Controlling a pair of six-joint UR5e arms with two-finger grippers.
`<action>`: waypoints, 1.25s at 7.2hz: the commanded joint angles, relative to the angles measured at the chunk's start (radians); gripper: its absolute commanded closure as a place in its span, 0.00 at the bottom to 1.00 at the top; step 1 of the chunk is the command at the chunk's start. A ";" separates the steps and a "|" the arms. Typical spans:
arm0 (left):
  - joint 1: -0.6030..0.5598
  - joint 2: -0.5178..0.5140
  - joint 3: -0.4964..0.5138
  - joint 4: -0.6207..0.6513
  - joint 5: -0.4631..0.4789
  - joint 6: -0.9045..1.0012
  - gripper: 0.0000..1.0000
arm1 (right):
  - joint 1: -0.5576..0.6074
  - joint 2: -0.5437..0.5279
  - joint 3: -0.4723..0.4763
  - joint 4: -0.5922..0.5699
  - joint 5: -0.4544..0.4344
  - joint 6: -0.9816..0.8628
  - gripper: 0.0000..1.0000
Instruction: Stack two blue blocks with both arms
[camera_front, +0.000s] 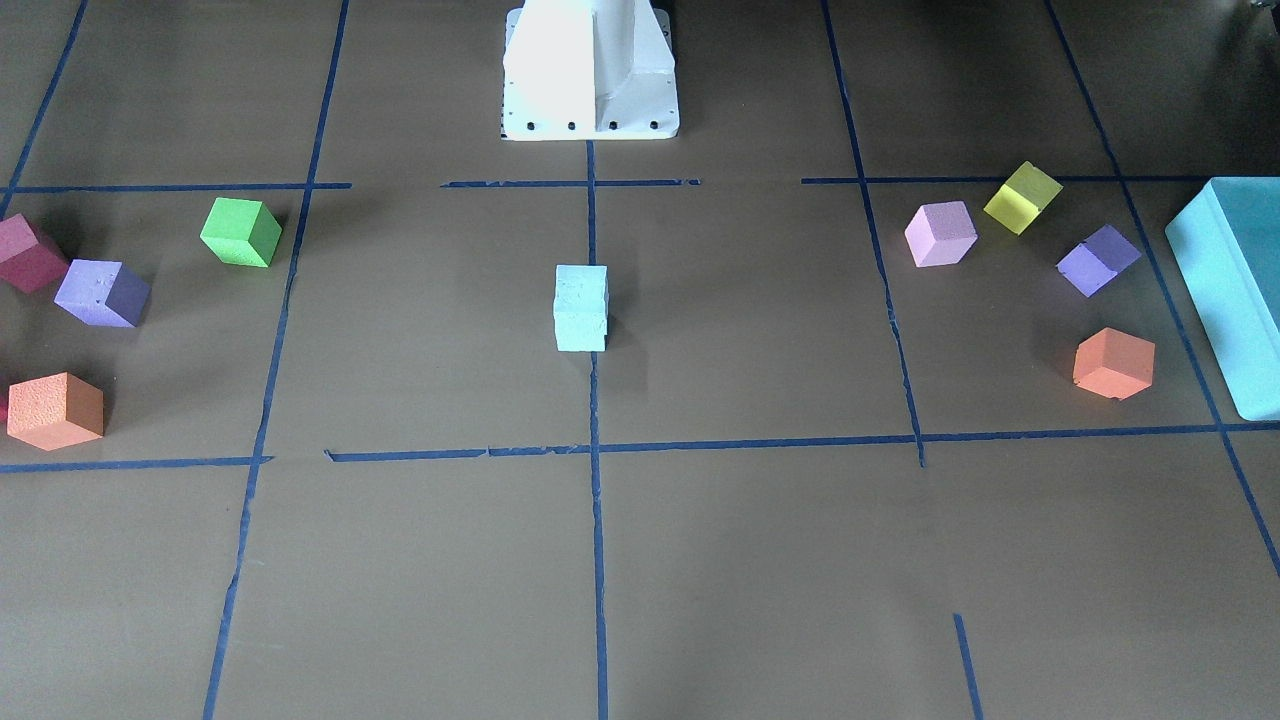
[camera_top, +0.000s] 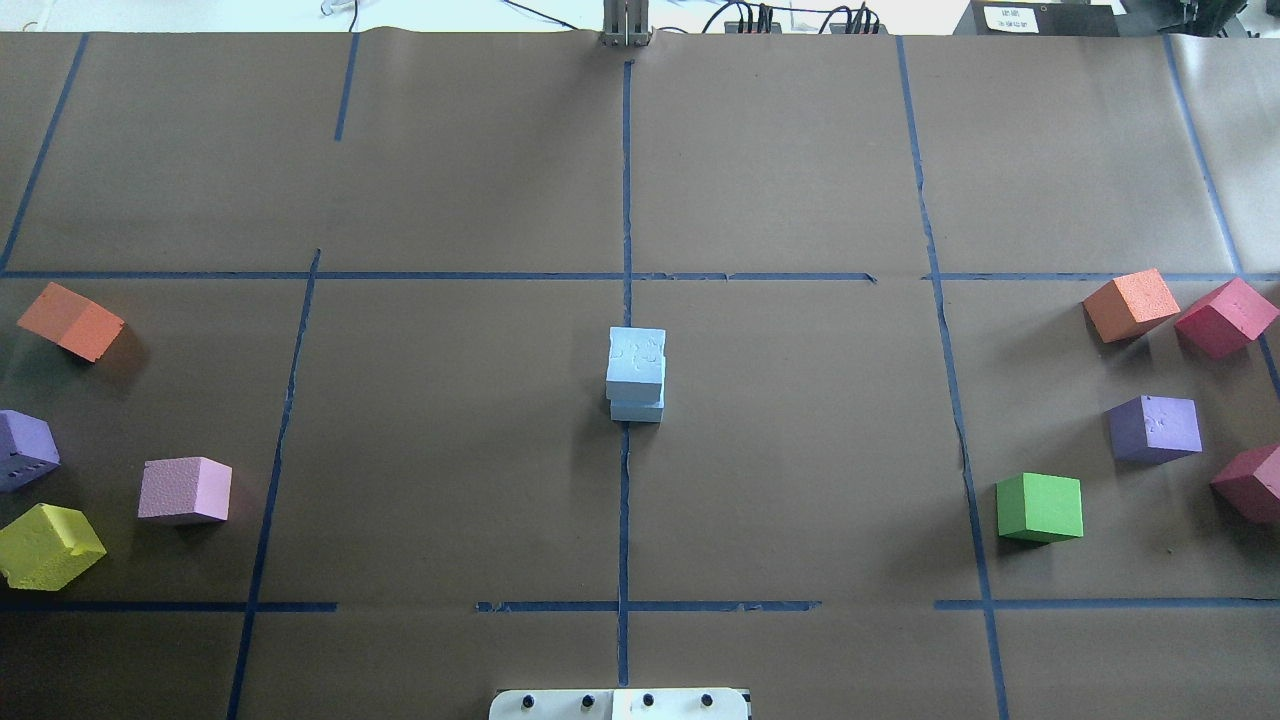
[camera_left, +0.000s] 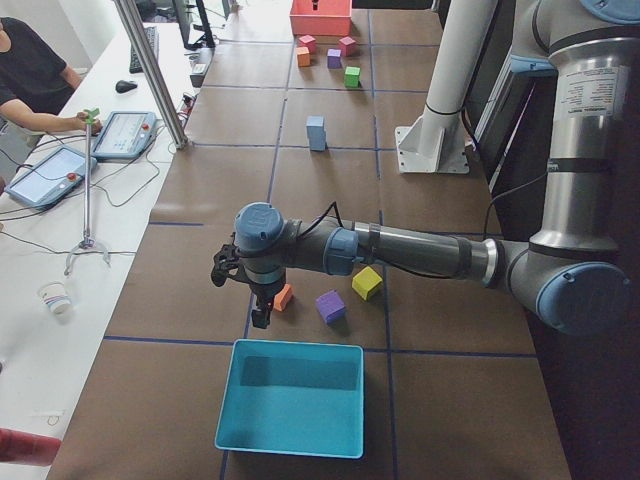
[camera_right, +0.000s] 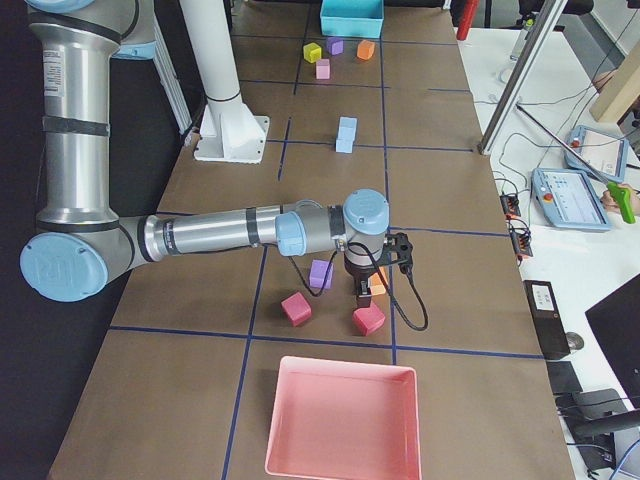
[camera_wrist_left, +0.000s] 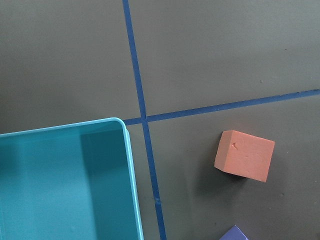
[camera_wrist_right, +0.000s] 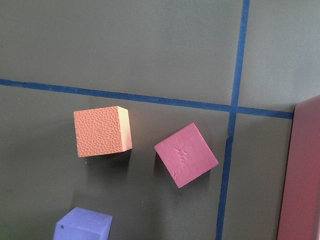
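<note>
Facing the robot, the two blue blocks (camera_front: 581, 310) stand stacked mid-tabletop (camera_front: 760, 560) on the centre tape line. Overhead, the stack sits well apart from the other cubes. From the left end, the left pincer (camera_left: 261, 315) hangs by an orange cube (camera_left: 284, 297) near the turquoise box (camera_left: 290, 447). From the right end, the right pincer (camera_right: 363, 295) hangs near a red cube (camera_right: 368, 320). I cannot tell whether either pincer is apart or together

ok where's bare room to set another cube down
Bare paper lies on both sides of the blue stack: toward the pink cube and toward the green cube. Beyond those two, both ends are crowded.
</note>
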 joint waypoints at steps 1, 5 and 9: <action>0.002 -0.004 0.004 0.070 -0.003 0.005 0.00 | -0.004 0.004 -0.012 0.001 -0.002 -0.008 0.00; 0.002 0.004 -0.015 0.070 -0.009 0.007 0.00 | -0.010 0.004 -0.008 0.001 -0.002 -0.007 0.00; 0.003 0.004 -0.021 0.067 -0.011 0.008 0.00 | -0.031 0.013 -0.011 0.001 -0.008 0.000 0.00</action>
